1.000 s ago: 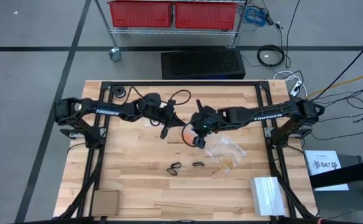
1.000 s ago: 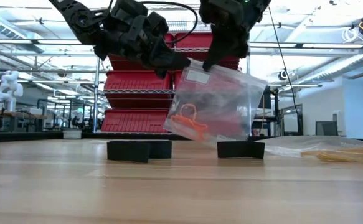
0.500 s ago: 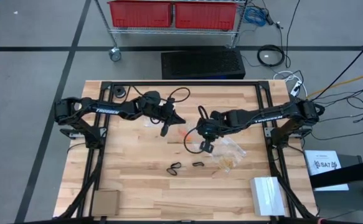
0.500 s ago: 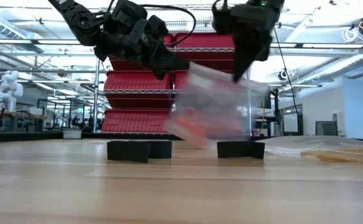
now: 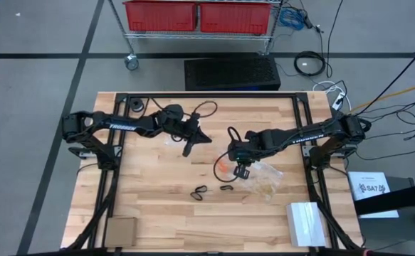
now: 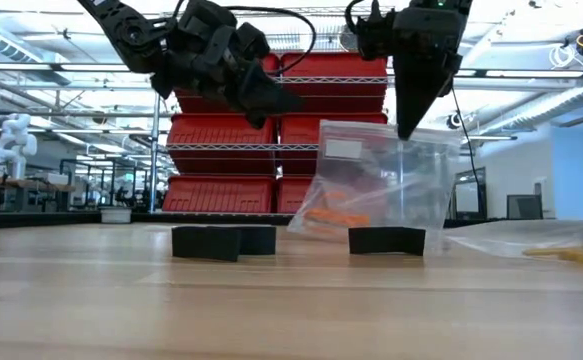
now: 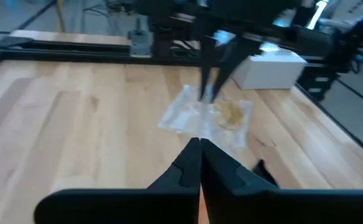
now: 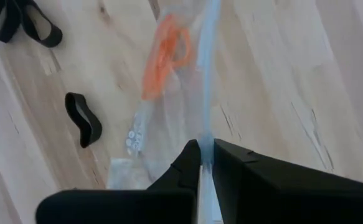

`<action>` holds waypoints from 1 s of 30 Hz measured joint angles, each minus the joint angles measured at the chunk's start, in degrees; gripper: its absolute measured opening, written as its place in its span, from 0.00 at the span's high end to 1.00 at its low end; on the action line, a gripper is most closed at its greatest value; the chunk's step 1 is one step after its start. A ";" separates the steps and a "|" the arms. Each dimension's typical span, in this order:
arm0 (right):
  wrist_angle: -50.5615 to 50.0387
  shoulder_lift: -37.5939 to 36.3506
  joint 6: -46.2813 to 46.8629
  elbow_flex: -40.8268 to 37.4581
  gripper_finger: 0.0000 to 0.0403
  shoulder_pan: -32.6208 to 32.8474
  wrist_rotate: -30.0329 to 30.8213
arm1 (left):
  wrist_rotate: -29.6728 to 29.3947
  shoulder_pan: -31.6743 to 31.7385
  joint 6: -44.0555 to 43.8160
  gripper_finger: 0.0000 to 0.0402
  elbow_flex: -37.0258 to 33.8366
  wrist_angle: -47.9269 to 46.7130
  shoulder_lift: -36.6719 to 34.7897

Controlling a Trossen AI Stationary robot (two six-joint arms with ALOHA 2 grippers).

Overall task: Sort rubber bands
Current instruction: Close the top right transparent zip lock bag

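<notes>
Near the table's (image 5: 157,213) middle lie black rubber bands (image 5: 200,191). Farther back, right gripper (image 5: 241,171) pinches a clear bag (image 6: 381,185) holding orange rubber bands (image 8: 165,53). Beyond, left gripper (image 5: 188,150) hangs closed, empty.

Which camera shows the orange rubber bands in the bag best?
The right wrist view: the orange rubber bands show close up inside the clear bag pinched by the right gripper. The low view shows an orange smudge; the high view shows a speck.
</notes>
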 joint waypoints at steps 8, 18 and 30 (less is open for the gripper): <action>1.90 0.00 -1.83 0.02 0.98 0.00 0.17 | -2.43 -3.43 3.21 0.74 -0.02 0.09 0.13; 2.38 0.00 -2.69 0.04 0.98 0.00 0.17 | -6.04 -4.27 4.99 0.53 -0.02 0.58 2.65; 2.73 0.00 -3.92 0.13 0.98 0.00 0.17 | -6.02 -5.17 4.55 0.52 1.56 2.18 5.57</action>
